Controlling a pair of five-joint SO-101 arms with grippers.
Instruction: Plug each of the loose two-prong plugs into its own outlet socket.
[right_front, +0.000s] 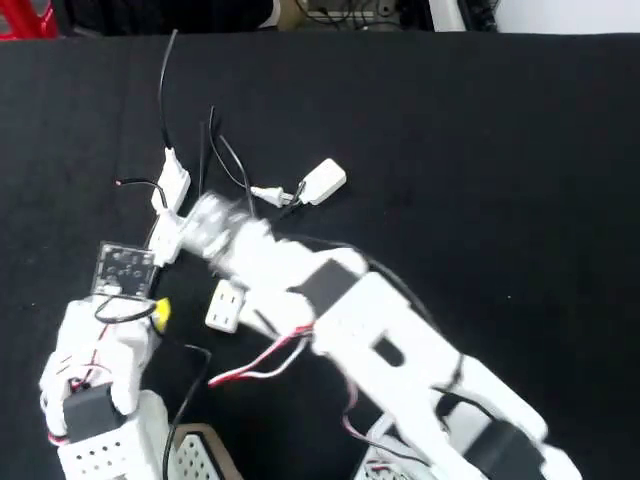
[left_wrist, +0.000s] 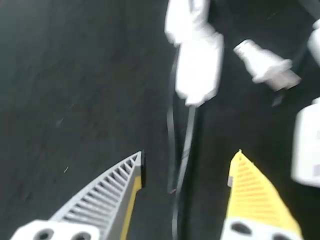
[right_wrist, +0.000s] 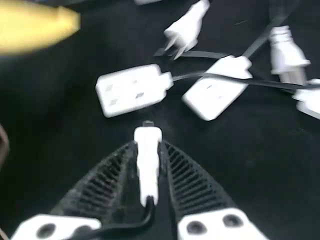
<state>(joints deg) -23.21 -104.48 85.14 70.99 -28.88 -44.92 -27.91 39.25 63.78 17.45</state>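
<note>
A black table (right_front: 480, 150) lies under both arms, with white plugs, sockets and dark cables scattered left of centre. Your right gripper (right_wrist: 148, 145) is clamped on a white two-prong plug (right_wrist: 148, 170), pinched lengthwise between its dark fingers (right_wrist: 112, 172). The plug's cable trails back toward the wrist, and the prongs at its tip are hard to make out. Just ahead lies a white outlet socket (right_wrist: 131, 90), apart from the plug, with a second socket (right_wrist: 215, 95) beside it. A loose plug (right_wrist: 187, 27) lies beyond them, prongs showing.

From above, that gripper is only a blur left of centre, and its arm hides part of the table.

Your left gripper (left_wrist: 190, 155) stands partly open and holds nothing. A dark cable (left_wrist: 180, 165) runs along the table between its grey finger (left_wrist: 112, 185) and yellow finger (left_wrist: 252, 190). Beyond the tips, a white connector body (left_wrist: 197, 70) is too blurred to tell plug from socket.
</note>
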